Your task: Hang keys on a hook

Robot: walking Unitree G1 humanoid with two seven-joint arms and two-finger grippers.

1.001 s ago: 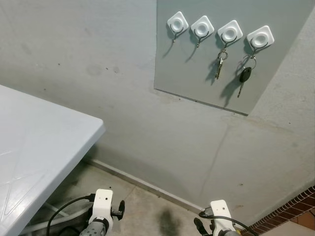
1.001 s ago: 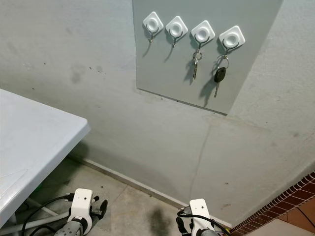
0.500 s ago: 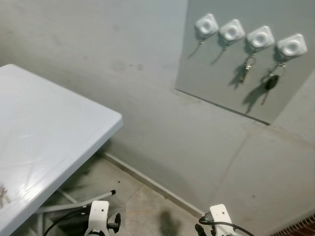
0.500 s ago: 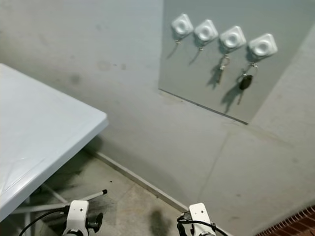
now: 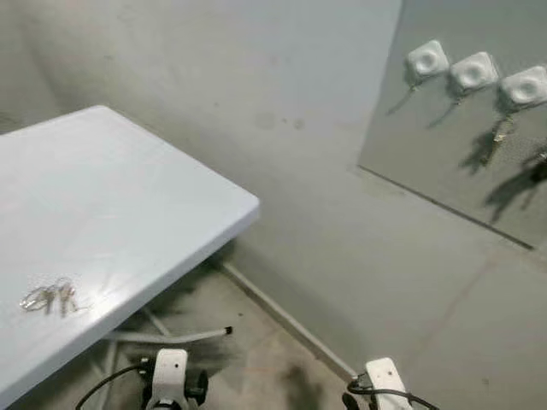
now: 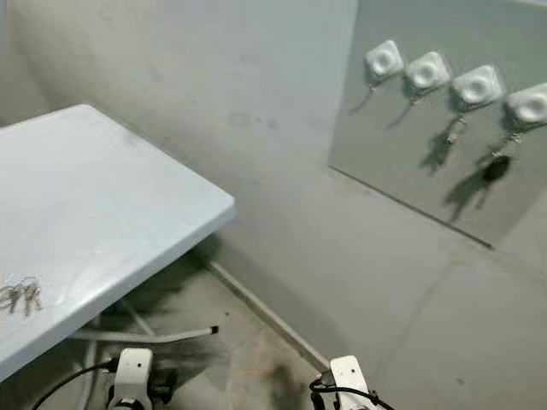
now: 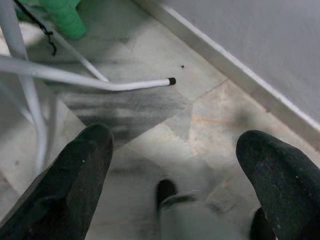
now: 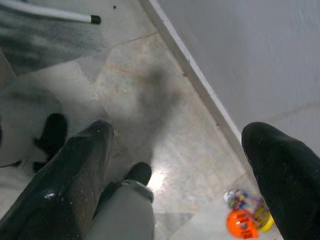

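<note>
A small bunch of silver keys [image 5: 49, 296] lies on the white table [image 5: 128, 213], near its front left. High on the right, a grey board [image 6: 427, 162] on the wall carries a row of white hooks [image 6: 384, 60]. The two left hooks are bare. The third hook [image 6: 477, 85] holds silver keys [image 6: 455, 130], and the fourth holds a black key [image 6: 496, 166]. Both arms hang low: the left arm [image 5: 171, 389] and the right arm [image 5: 385, 384]. My left gripper [image 7: 175, 185] and my right gripper [image 8: 180, 175] are open over the floor, nothing between their fingers.
The table's white metal legs [image 7: 90, 82] spread over the tiled floor below its corner. A skirting strip [image 5: 282, 316] runs along the grey wall. A green object [image 7: 65, 15] stands under the table, and a small orange and yellow toy [image 8: 245, 220] lies on the floor.
The camera has swung left: the hook board slid to the right edge, and more of the table came into view, with the keys on it. Both arms still hang low.
</note>
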